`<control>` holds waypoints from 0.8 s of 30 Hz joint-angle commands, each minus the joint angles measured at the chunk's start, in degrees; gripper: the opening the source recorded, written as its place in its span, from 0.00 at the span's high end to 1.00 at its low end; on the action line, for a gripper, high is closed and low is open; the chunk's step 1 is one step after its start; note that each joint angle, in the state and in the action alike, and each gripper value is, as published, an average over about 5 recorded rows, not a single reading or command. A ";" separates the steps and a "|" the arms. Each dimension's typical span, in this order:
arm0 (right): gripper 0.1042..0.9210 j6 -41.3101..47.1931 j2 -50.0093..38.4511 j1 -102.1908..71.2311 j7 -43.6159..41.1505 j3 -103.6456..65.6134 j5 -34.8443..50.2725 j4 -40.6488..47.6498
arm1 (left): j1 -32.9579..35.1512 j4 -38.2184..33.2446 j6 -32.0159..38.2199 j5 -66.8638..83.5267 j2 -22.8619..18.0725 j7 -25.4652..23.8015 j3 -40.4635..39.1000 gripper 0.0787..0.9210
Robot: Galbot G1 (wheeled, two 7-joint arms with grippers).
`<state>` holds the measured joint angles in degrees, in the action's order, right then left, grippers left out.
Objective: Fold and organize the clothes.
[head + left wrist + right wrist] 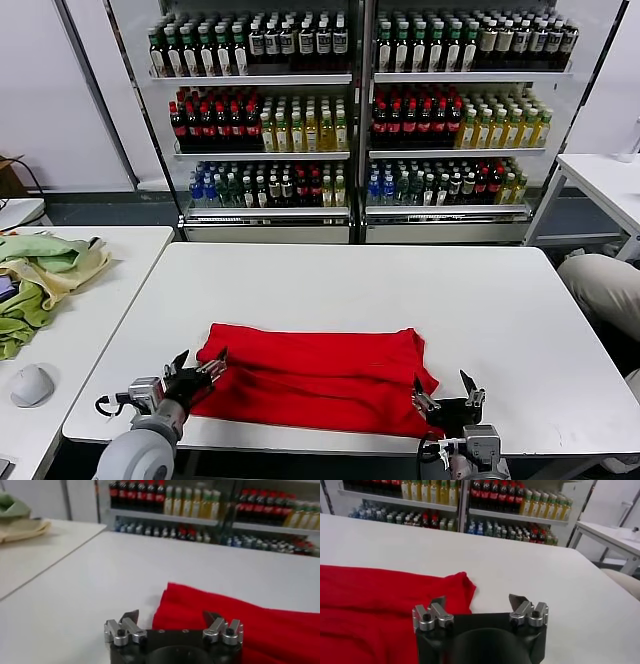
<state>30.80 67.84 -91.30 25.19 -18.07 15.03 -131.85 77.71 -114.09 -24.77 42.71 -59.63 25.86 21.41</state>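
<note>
Here, going from the robot's left, a heap of pale green and yellow cloths (40, 275) is lying on a side table (90, 330), with one white mouse (31, 384) sitting nearer the front edge of that table. On the main white table (330, 290) one red T-shirt (315, 375) is lying folded into a wide flat band near the front edge; no print is showing on its upper face.

Two grippers are at the shirt's two ends. The left gripper (197, 368) is moving low at the shirt's left end, its jaws standing wide apart; in the left wrist view (171, 616) one finger is lying over the bare tabletop and the other over the red cloth's edge, with nothing pinched between them. The right gripper (446, 392) is hovering at the shirt's front right corner, its jaws likewise spread wide and holding nothing; in the right wrist view (477, 601) one fingertip is hovering at the cloth's edge, the other over bare table.

Behind the table two glass-fronted coolers (360, 110) are standing side by side, each showing three shelves of bottles.
</note>
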 commanded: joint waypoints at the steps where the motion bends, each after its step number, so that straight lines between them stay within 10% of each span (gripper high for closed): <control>1: 0.12 -0.07 0.50 -0.50 -0.04 0.04 -0.78 -0.28 | -0.39 0.55 -1.62 2.33 -3.11 9.90 -2.79 0.12; 24: 0.12 0.17 0.49 -0.63 0.16 -0.30 -0.66 -1.45 | -0.92 1.86 -1.59 -2.39 -5.24 7.36 -5.32 0.78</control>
<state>30.95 68.31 -91.91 25.28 -18.33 14.46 -133.07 77.15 -113.64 -25.86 42.09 -64.03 32.58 16.94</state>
